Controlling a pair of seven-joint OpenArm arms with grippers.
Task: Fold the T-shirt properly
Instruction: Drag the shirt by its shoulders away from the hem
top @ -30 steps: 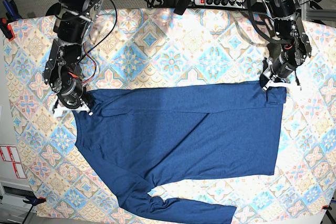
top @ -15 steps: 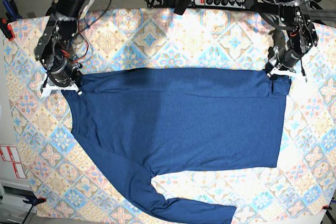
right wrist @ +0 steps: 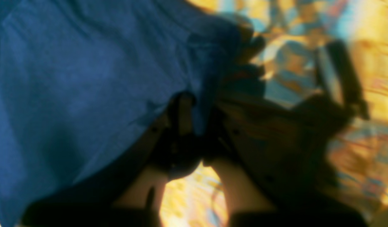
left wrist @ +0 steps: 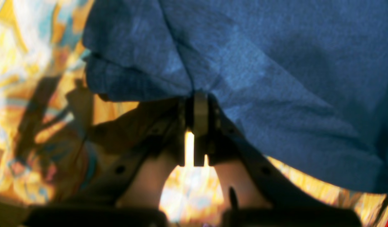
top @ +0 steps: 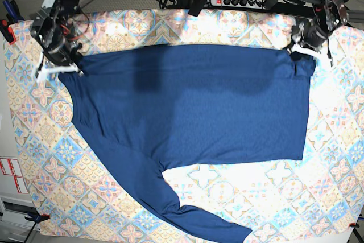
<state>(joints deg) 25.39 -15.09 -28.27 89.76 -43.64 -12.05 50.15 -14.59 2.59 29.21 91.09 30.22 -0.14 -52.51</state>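
Across the tablecloth (top: 170,24) the T-shirt (top: 193,112) stretches sideways, each corner pinched by left tool (top: 303,51) and right tool (top: 57,68).

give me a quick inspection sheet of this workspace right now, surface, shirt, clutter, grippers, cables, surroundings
surface: pastel tile-patterned tablecloth covers the table.
job's things: T-shirt, dark navy, spread wide; one long sleeve trails toward the near edge.
clutter: nothing seen on the cloth.
grippers: left gripper shut on the T-shirt's corner; right gripper shut on the opposite corner; wrist views show fabric pinched.
cables: power strip with a tangle of black leads behind the far edge.
surroundings: red-and-white labels beside the table.
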